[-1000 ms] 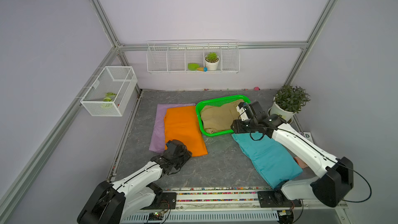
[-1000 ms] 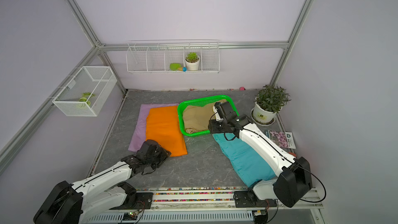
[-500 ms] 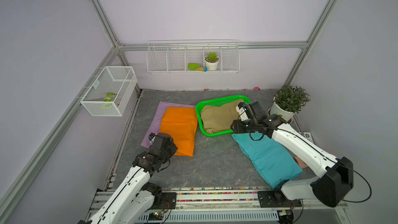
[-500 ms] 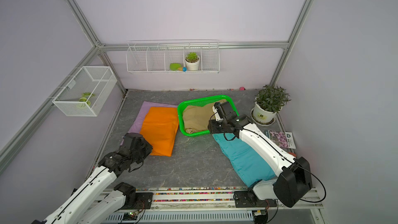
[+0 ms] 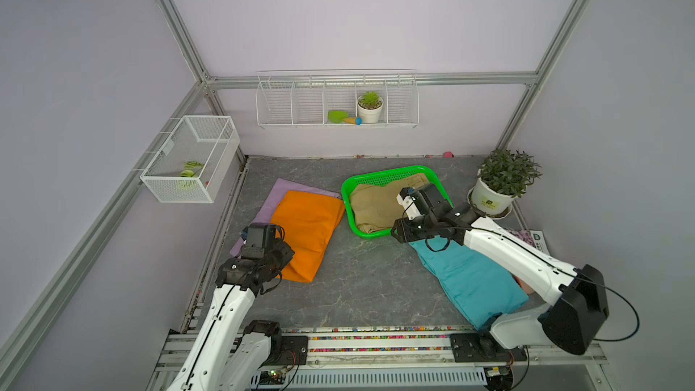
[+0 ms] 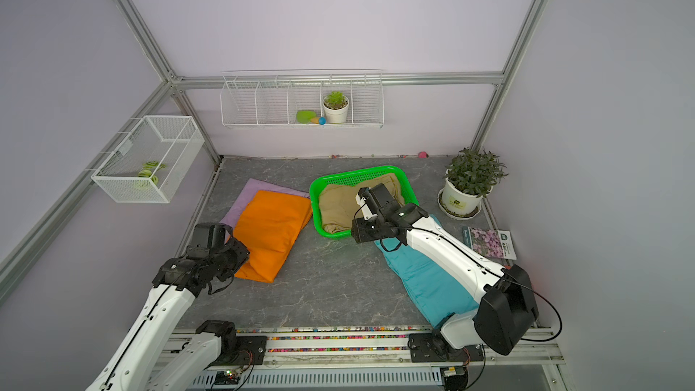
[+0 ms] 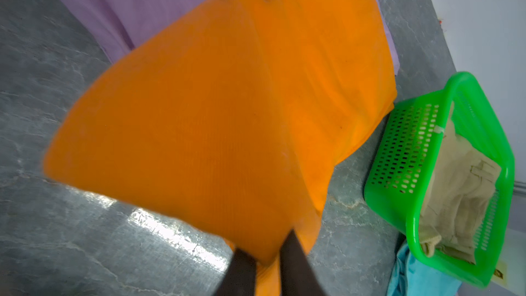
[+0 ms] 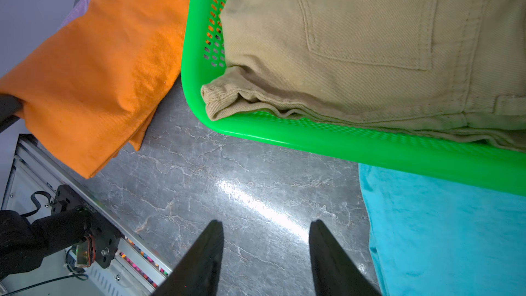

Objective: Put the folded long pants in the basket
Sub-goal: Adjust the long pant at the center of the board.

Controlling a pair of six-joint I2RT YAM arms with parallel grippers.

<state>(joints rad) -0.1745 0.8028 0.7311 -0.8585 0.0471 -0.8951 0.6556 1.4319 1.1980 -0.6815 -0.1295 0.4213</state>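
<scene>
Four folded pants, one green basket (image 5: pixel 348 197) holding khaki pants (image 5: pixel 376 204); left tool (image 7: pixel 266 247) pinches orange pants (image 5: pixel 308 227); right tool (image 8: pixel 264 224) has its jaws apart.

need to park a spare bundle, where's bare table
Bare: the middle front, between orange pants, teal pants and the front rail; also the back strip behind the basket. Crowded: right side, near the potted plant.
</scene>
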